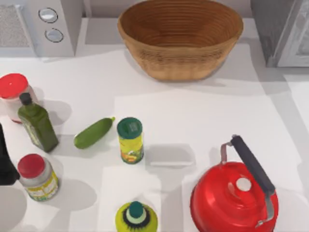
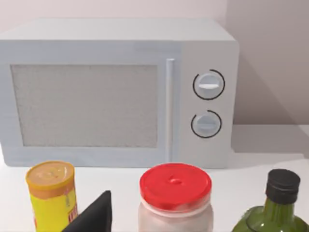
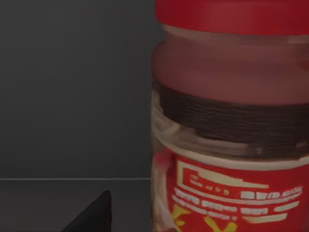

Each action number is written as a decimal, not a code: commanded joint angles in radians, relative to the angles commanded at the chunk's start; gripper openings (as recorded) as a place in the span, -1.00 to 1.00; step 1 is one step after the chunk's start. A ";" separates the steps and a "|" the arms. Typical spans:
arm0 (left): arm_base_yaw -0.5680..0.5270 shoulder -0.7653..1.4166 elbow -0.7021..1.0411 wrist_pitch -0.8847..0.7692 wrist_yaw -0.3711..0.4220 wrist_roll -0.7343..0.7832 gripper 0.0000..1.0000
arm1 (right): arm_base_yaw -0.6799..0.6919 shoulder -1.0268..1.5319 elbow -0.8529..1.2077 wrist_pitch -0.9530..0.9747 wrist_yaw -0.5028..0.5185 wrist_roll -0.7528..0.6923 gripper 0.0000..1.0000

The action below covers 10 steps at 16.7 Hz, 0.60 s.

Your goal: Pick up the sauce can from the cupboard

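The basket [image 1: 180, 38] at the tabletop's [image 1: 203, 125] far edge looks like woven straw, rough and ridged. The kettle [image 1: 227, 203] near the front right corner is shiny red, like smooth metal, with a dull dark handle [image 1: 251, 164]. The green bottle [image 1: 37, 126] by the left edge looks like shiny glass. The jars [image 1: 36, 176] are clear glass with smooth red lids. The cucumber [image 1: 93, 133] has smooth green skin. The tabletop is plain, matt white.
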 joint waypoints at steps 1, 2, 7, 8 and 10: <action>0.000 0.000 0.000 0.000 0.000 0.000 1.00 | -0.001 -0.003 -0.006 -0.001 0.000 0.000 1.00; 0.000 0.000 0.000 0.000 0.000 0.000 1.00 | -0.001 0.000 -0.003 -0.001 -0.001 0.000 1.00; 0.000 0.000 0.000 0.000 0.000 0.000 1.00 | -0.015 0.114 0.135 -0.021 -0.013 0.000 1.00; 0.000 0.000 0.000 0.000 0.000 0.000 1.00 | -0.019 0.146 0.173 -0.027 -0.016 0.000 1.00; 0.000 0.000 0.000 0.000 0.000 0.000 1.00 | -0.027 0.203 0.240 -0.037 -0.024 -0.001 1.00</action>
